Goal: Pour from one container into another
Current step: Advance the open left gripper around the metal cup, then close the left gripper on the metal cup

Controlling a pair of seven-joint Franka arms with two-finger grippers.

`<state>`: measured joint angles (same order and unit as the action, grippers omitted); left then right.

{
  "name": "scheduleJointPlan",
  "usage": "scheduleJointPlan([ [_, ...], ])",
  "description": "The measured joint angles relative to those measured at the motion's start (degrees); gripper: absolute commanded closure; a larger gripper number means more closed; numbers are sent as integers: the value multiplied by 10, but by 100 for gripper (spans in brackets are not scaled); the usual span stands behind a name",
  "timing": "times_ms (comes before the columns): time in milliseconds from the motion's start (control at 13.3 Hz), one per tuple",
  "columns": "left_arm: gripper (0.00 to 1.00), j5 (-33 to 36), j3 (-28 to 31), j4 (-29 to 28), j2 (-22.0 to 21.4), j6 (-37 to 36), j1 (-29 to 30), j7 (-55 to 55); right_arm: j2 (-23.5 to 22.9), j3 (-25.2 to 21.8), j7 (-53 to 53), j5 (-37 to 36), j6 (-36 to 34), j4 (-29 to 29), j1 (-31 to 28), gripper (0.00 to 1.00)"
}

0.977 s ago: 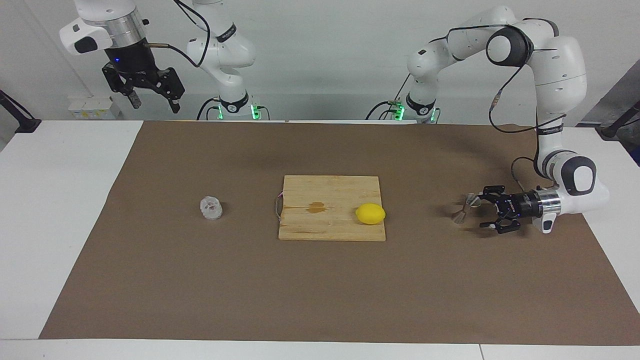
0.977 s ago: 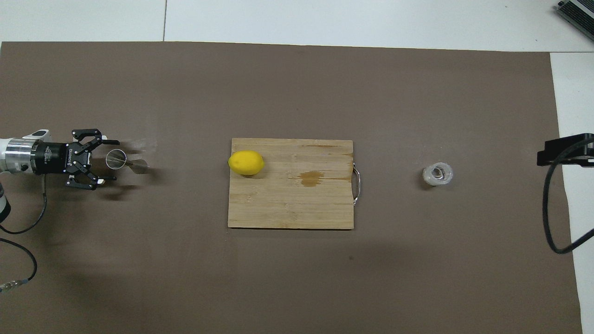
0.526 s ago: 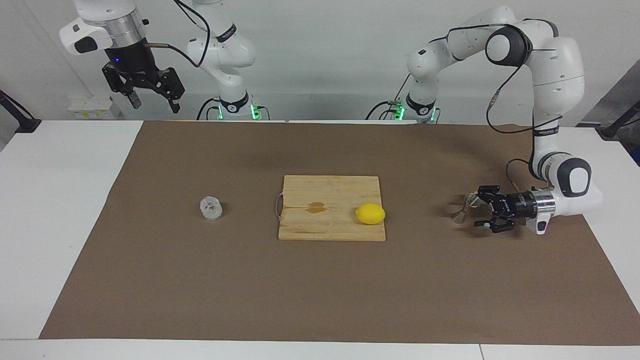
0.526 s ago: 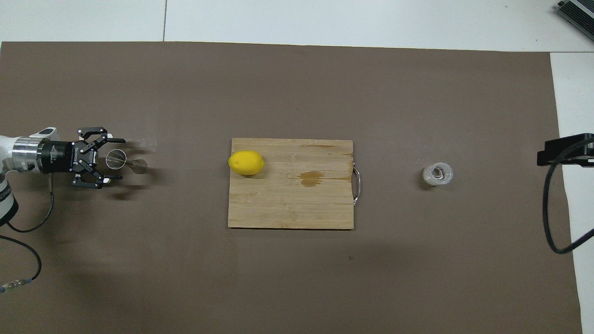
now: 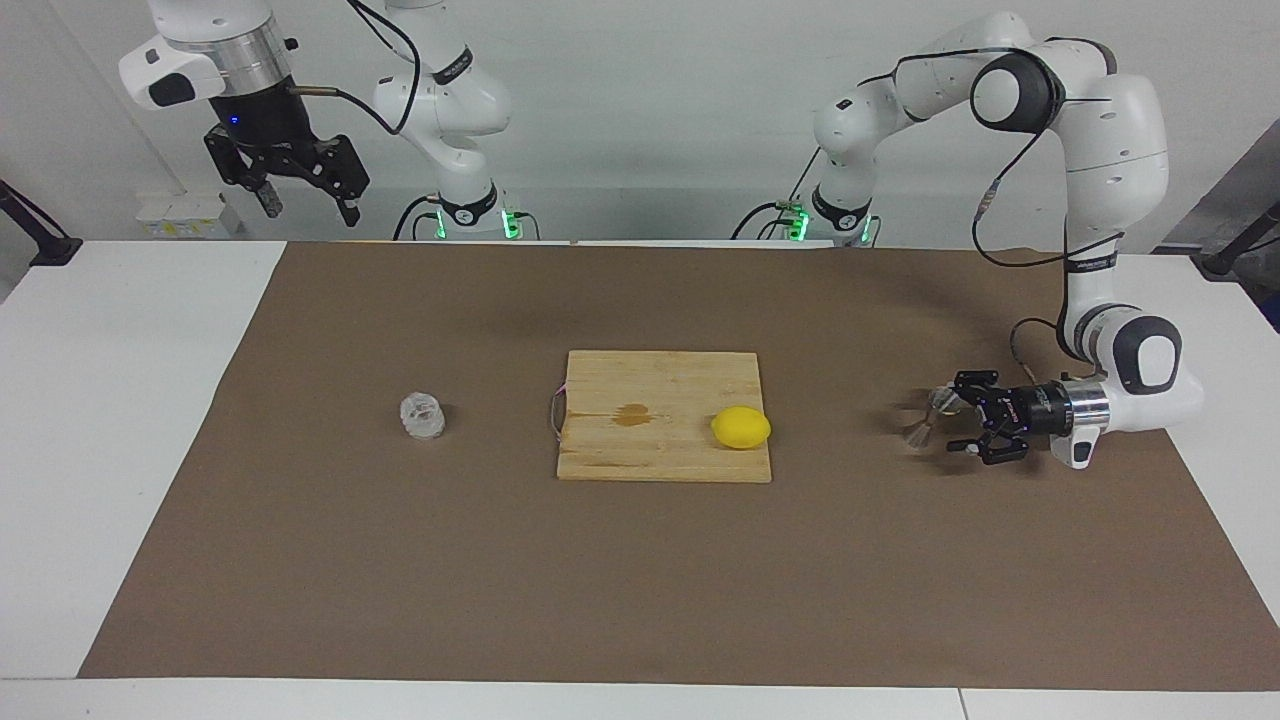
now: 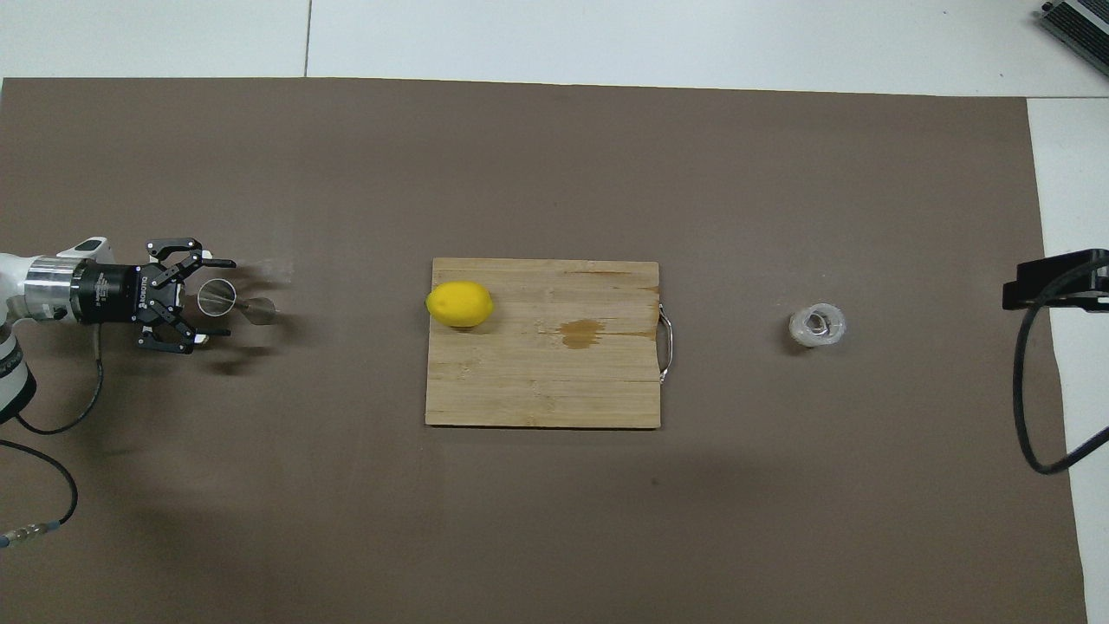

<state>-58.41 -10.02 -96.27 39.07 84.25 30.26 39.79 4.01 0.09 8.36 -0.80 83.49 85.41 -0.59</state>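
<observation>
In the facing view the left gripper (image 5: 962, 422) lies low and turned sideways at the left arm's end of the brown mat (image 5: 640, 580), its fingers spread wide with the small silvery steel hourglass-shaped jigger (image 5: 930, 418) standing between them, not yet clamped as far as can be told; the right gripper (image 5: 305, 195) waits high above the right arm's end of the table, fingers apart and empty. The small squat clear faceted glass cup (image 5: 422, 415) sits alone on the mat toward the right arm's end, well apart from the oblong wooden cutting board (image 5: 660, 450), where a yellow lemon (image 5: 741, 428) rests beside a dark stain. The overhead view shows the same: the left gripper (image 6: 208, 295) straddles the jigger (image 6: 227, 299), whose round mouth is open upward, while the glass cup (image 6: 817, 325) stands untouched; only a dark edge of the right arm shows there. By my judgement the task has barely begun: neither vessel is lifted, nothing is poured, and grasping, bringing together and tipping all remain
</observation>
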Motion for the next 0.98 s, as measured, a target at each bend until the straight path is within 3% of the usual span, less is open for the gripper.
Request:
scheduleJointPlan([
  [526, 2, 0, -5, 0, 0, -6, 0, -5, 0, 0, 0, 0, 0, 0, 0, 0],
  [601, 16, 0, -5, 0, 0, -6, 0, -5, 0, 0, 0, 0, 0, 0, 0, 0],
  [977, 38, 0, -5, -1, 0, -7, 0, -5, 0, 0, 0, 0, 0, 0, 0, 0],
])
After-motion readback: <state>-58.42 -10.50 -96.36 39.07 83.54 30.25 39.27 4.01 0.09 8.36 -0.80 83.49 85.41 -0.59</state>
